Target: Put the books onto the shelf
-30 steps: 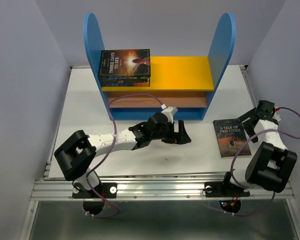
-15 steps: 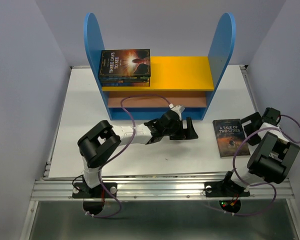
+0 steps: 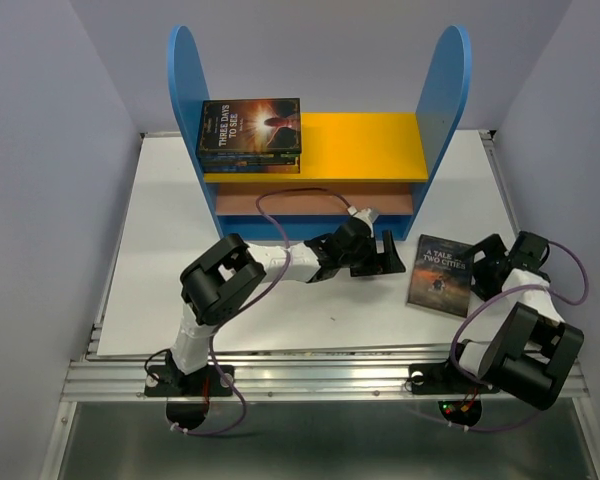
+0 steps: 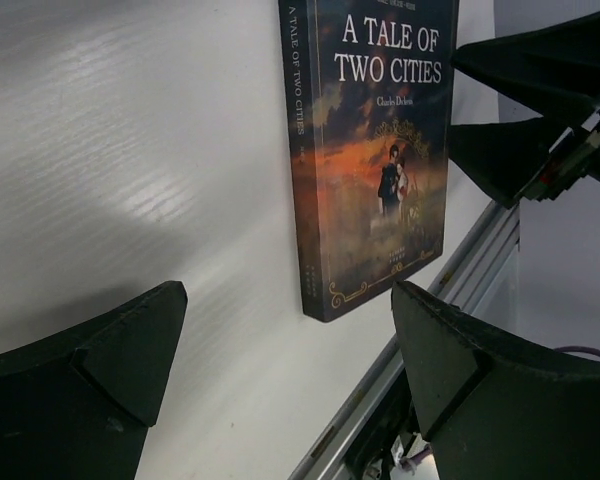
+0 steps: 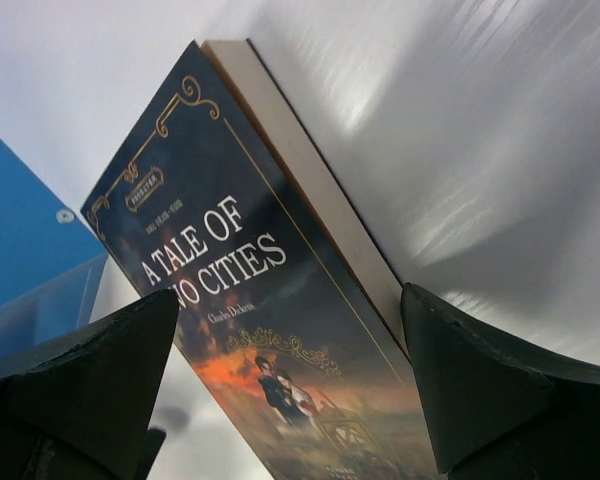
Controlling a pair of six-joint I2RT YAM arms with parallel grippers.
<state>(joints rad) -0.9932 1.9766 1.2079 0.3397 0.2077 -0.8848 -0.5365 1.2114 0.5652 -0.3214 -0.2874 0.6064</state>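
A dark paperback titled A Tale of Two Cities point(image 3: 438, 272) lies on the white table, right of the shelf's point(image 3: 365, 145) base. A stack of books point(image 3: 250, 130) rests on the left end of the shelf's yellow top board. My left gripper point(image 3: 387, 254) is open just left of the paperback, which lies ahead of its jaws point(image 4: 288, 300) and untouched in the left wrist view point(image 4: 375, 150). My right gripper point(image 3: 477, 268) is open at the book's right edge. It has one finger over the book's cover without closing on it.
The shelf's lower brown board point(image 3: 310, 203) sits under the yellow one, between two tall blue side panels point(image 3: 442, 90). A metal rail point(image 3: 320, 375) runs along the table's near edge. Grey walls close in on both sides. The left arm's purple cable point(image 3: 300, 195) loops near the shelf front.
The left arm has stretched rightward to the paperback. The right gripper has come in from the far right to the book's edge, and the book has slid left and turned slightly.
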